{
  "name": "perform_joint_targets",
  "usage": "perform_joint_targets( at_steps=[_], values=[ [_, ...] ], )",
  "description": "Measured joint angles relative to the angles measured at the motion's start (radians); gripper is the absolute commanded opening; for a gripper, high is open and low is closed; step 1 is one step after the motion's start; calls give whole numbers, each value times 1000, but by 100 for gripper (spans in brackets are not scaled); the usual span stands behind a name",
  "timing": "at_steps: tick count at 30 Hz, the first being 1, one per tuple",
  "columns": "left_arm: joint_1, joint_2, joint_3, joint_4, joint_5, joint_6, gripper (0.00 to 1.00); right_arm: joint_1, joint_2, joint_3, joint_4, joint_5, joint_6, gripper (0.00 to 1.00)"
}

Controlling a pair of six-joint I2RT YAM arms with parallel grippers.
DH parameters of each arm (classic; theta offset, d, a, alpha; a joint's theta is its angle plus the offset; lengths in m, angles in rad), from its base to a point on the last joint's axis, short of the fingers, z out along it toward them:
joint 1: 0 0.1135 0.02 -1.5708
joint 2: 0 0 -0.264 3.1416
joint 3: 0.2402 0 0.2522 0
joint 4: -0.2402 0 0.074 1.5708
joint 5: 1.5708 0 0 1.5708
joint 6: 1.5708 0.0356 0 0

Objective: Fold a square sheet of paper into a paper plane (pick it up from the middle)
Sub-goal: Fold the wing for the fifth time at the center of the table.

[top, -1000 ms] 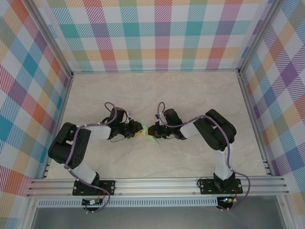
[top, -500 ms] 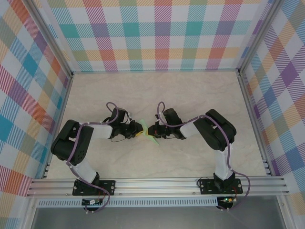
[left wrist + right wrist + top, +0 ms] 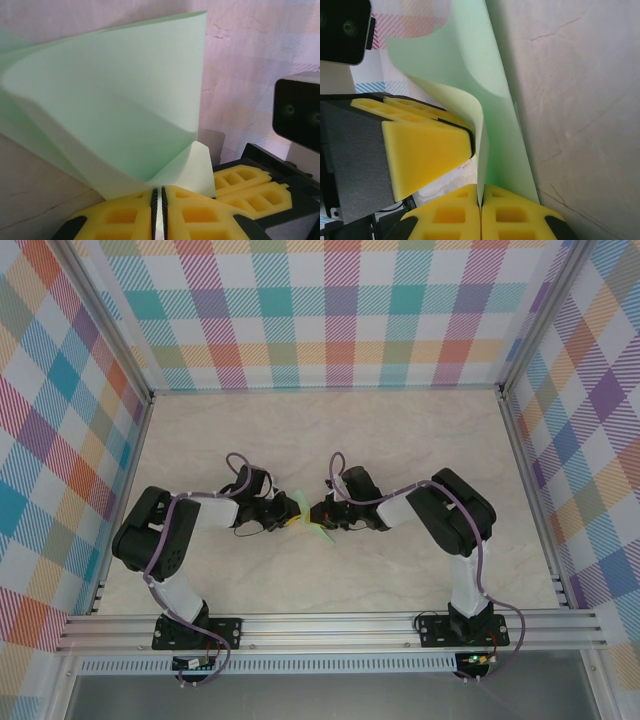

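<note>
Paper [image 3: 115, 100], creased and curling, above table [image 3: 400, 440]: left pincer [image 3: 156, 205] still part open at its left side, right pincer [image 3: 481, 205] clamped on its right.

Bright even light, soft shadows, blurred close-ups

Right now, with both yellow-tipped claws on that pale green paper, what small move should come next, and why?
Probably press the fold flat on the beige marbled table: the left gripper is still slightly open and the right gripper pinches the pale mint-green paper sheet, which bulges in soft curves between them.
</note>
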Motion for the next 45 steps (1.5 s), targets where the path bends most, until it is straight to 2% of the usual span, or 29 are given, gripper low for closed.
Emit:
perform_joint_targets(
  at_steps=[5,11,16,25,29,35,45],
  values=[
    [-1,10,14,-22,-5,4,13,0,-34,3,-64,-4,-25,19],
    [-1,13,21,-27,-5,6,13,0,-93,-13,-139,-8,-51,21],
    [-1,13,21,-28,-5,6,12,0,-106,-27,-185,-8,-73,18],
    [-1,17,27,-35,-5,6,12,-1,-106,-27,-240,11,-106,4],
    [-3,19,38,-54,-8,6,12,-1,-106,-23,-260,28,-126,4],
    [-6,28,48,-62,-5,6,12,-1,-121,-11,-304,43,-155,10],
    [-7,30,55,-74,-6,6,12,-3,-159,-26,-375,46,-182,9]
  ],
)
